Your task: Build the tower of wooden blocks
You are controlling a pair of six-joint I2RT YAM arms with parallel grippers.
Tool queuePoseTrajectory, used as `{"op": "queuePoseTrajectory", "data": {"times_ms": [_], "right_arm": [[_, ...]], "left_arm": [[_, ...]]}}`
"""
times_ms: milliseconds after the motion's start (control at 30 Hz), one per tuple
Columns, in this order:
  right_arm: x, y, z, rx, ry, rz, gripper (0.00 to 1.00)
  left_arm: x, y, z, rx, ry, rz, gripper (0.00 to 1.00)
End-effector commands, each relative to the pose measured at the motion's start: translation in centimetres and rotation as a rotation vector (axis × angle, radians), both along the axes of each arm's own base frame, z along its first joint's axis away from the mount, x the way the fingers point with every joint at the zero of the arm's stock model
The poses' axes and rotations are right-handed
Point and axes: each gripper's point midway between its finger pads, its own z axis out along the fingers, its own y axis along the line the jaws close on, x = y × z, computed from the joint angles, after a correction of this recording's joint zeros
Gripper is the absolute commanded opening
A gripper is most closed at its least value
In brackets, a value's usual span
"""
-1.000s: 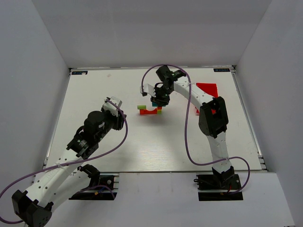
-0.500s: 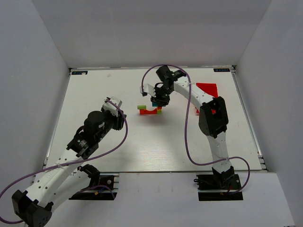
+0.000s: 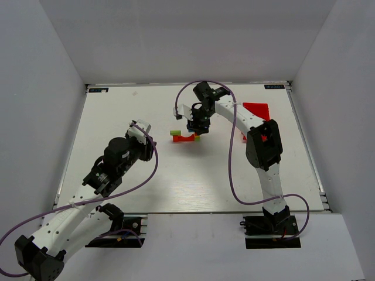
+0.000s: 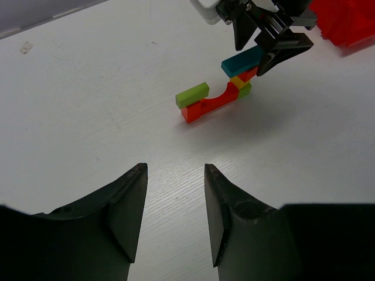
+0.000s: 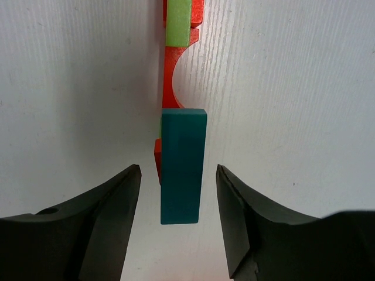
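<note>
Just above the middle of the top view, on the white worktop [image 3: 176, 175]: the wood block tower [image 3: 186, 136]. At its base, a red arch piece [image 4: 211, 104] lying flat, curve toward the upper edge of the left wrist view. On the arch's left end, a lime-green block [image 4: 192, 94]. At the right end, a yellow cube [image 4: 237, 82] with a green cube [image 4: 245, 89] just beside it, lower right. On top of that end, a teal bar [image 5: 183, 167], running lengthwise down the middle of the right wrist view and overhanging the arch toward the bottom of the frame.

Directly above the teal bar: the right end effector [image 3: 196, 124], released. 2 dark fingers [image 5: 111, 199] straddling the bar, a strip of bare worktop showing on each side, no contact with the bar.

Lower left of the tower in the top view, well apart from it: the left end effector [image 4: 175, 168], also released, fingers spread with nothing but worktop between them, aimed toward the blocks.

At upper right of the top view, beyond the right arm: a red bin [image 3: 258, 110], apart from the tower.
</note>
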Motion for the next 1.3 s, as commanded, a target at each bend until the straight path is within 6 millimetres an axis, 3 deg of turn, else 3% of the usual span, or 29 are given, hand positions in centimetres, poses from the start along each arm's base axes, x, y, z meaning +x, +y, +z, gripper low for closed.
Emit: {"op": "queuePoseTrajectory", "data": {"times_ms": [0, 67, 133, 333, 533, 700, 800, 833, 867, 900, 933, 967, 1000, 1100, 1133, 1167, 1200, 1233, 1267], "right_arm": [[0.3, 0.1, 1.9, 0.026, -0.046, 0.007, 0.61], [0.2, 0.3, 2.0, 0.030, -0.047, 0.011, 0.64], [0.1, 0.3, 2.2, 0.032, -0.048, 0.011, 0.90], [0.1, 0.5, 3.1, 0.063, -0.073, 0.004, 0.90], [-0.9, 0.3, 5.7, 0.110, -0.094, 0.006, 0.90], [-1.5, -0.8, 11.7, 0.198, -0.248, -0.037, 0.90], [-1.0, -1.5, 12.1, 0.213, -0.302, -0.115, 0.90], [-1.7, -2.3, 14.9, 0.254, -0.354, -0.155, 0.90], [-2.7, -3.4, 12.0, 0.219, -0.311, -0.185, 0.90], [-1.2, -3.5, 15.9, 0.320, -0.453, -0.272, 0.90], [-1.9, -4.2, 18.0, 0.396, -0.480, -0.354, 0.90], [-2.0, -5.0, 14.4, 0.399, -0.469, -0.413, 0.90], [-1.8, -6.5, 17.0, 0.511, -0.491, -0.625, 0.90], [-4.5, -8.9, 16.7, 0.570, -0.454, -0.763, 0.90], [-5.3, -9.4, 15.6, 0.558, -0.415, -0.786, 0.90], [-6.5, -9.7, 17.1, 0.605, -0.420, -0.783, 0.90], [-7.1, -10.3, 15.7, 0.594, -0.386, -0.821, 0.90], [-7.6, -10.4, 15.7, 0.613, -0.369, -0.835, 0.90], [-8.8, -11.0, 17.3, 0.669, -0.382, -0.843, 0.90]], "left_arm": [[0.1, 0.0, 0.7, -0.012, -0.017, 0.001, 0.54], [0.1, 0.0, 0.7, -0.012, -0.017, 0.001, 0.54], [0.1, 0.0, 0.7, -0.012, -0.017, 0.001, 0.54], [0.1, 0.0, 0.7, -0.012, -0.017, 0.001, 0.54], [0.3, 0.1, 0.4, -0.005, -0.010, 0.009, 0.54], [0.3, 0.2, 0.4, 0.005, -0.016, 0.016, 0.54], [0.2, 0.3, 0.3, 0.004, -0.017, 0.016, 0.54], [0.2, 0.3, 0.3, 0.004, -0.017, 0.016, 0.54], [0.1, 0.4, 0.6, -0.001, -0.024, 0.016, 0.54], [0.1, 0.4, 0.6, -0.001, -0.025, 0.016, 0.56], [0.0, 0.4, 0.8, -0.006, -0.032, 0.016, 0.56], [-0.1, 0.5, 1.1, -0.011, -0.040, 0.016, 0.58], [-0.1, 0.3, 1.3, -0.011, -0.050, 0.004, 0.70], [-0.5, 0.1, 1.4, -0.013, -0.061, -0.026, 0.90], [-0.6, 0.0, 2.0, -0.020, -0.084, -0.037, 0.99], [-0.7, 0.0, 1.5, -0.014, -0.076, -0.037, 0.99], [-0.7, 0.1, 2.2, -0.028, -0.097, -0.036, 0.99], [-0.9, 0.2, 2.1, -0.021, -0.106, -0.039, 0.99], [-0.9, 0.2, 2.1, -0.021, -0.106, -0.039, 0.99]]}}
